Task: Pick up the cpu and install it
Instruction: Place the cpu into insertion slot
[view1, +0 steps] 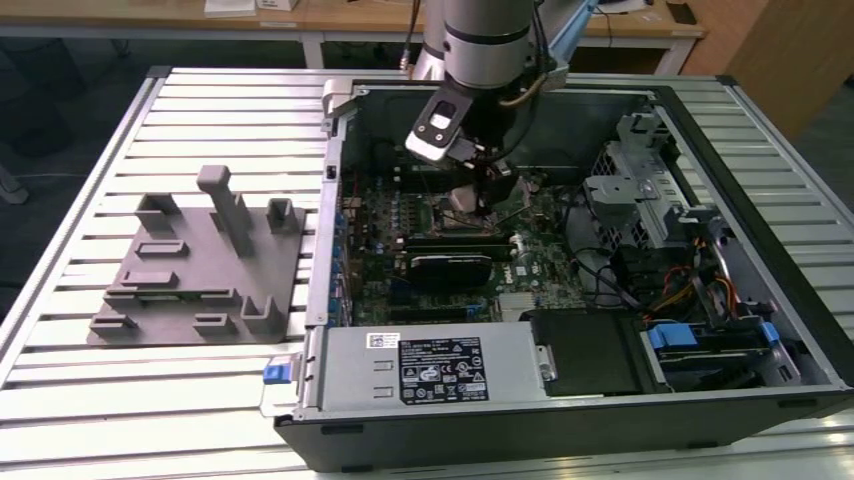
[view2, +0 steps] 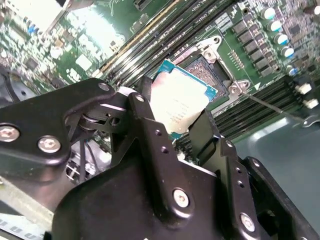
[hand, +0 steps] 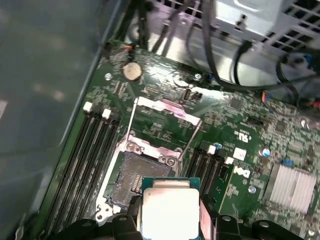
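Standing beside the rig, I see the arm (view1: 483, 40) come down from twelve o'clock in the exterior view into the open computer case (view1: 534, 435). The case lies on its side on the slatted metal table (view1: 80, 400). The gripper (view1: 467, 198) is low over the motherboard (view1: 400, 215), a little toward eleven o'clock from the middle of the case.

The gripper is drawn in narrow and clamps the cpu (view2: 186, 95). In the second wrist view its two black fingers (view2: 150, 127) press on opposite edges of the chip, no wider apart than the chip itself. The silver top and pale green rim show between them. In the first wrist view the cpu (hand: 170, 207) sits between the fingers (hand: 131, 215) with its metal top toward the camera.

The chip hangs over one edge of the socket (hand: 135, 177) and overlaps that edge, while most of the dark contact field lies uncovered. In the second wrist view it looks tilted against the board. I cannot tell whether a corner touches the socket frame. The load plate (hand: 165, 112) is swung back on the side of the socket away from the chip. Memory slots (hand: 82, 150) run alongside the socket, and a coin battery (hand: 132, 71) sits beyond the load plate.

At nine o'clock from the case in the exterior view, well apart from the gripper, a grey plastic fixture (view1: 200, 270) with upright blocks rests on the table. The power supply (view1: 427, 365) fills the six o'clock end of the case.
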